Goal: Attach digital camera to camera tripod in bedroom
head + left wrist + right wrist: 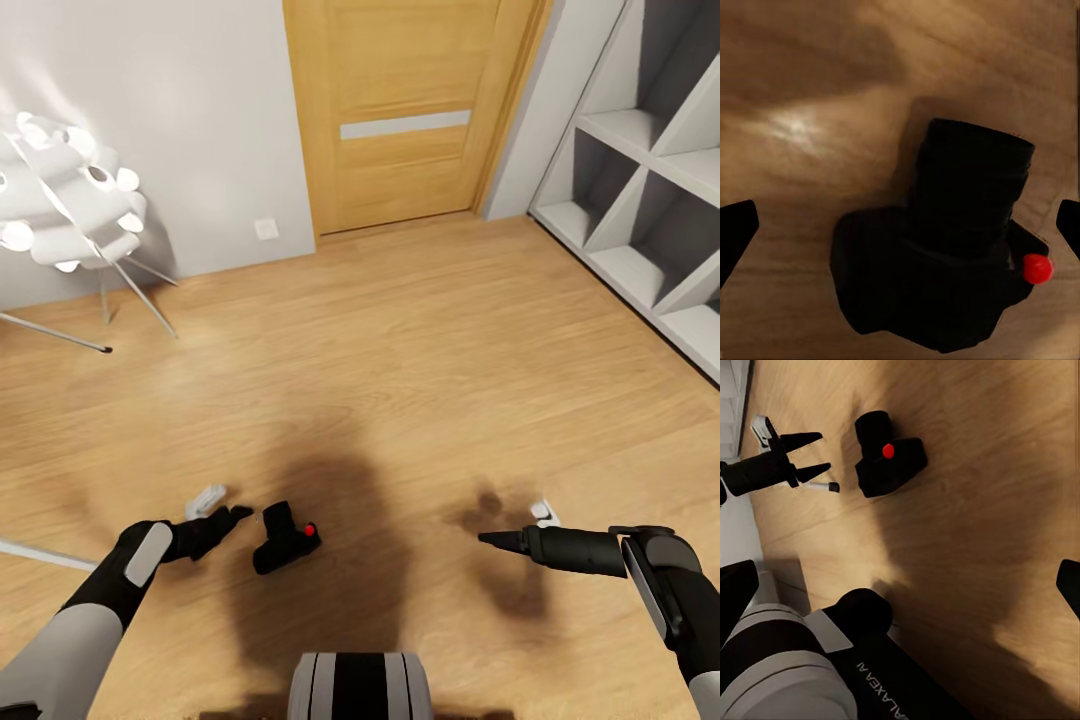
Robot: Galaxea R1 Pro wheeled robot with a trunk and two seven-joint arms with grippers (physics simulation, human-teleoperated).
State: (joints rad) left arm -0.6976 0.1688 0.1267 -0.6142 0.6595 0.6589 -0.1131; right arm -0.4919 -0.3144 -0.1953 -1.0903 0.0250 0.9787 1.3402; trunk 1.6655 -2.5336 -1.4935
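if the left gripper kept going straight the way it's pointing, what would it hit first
Most likely the digital camera. It lies on the wood floor right between the open fingers in the left wrist view, and in the head view the left gripper points at it from close by. The remaining gap is hard to judge.

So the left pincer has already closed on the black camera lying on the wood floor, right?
Not quite. The left pincer is open and beside the digital camera, not closed on it. The head view shows a gap between them, and the right wrist view shows its fingers spread. The camera does lie on the wood floor.
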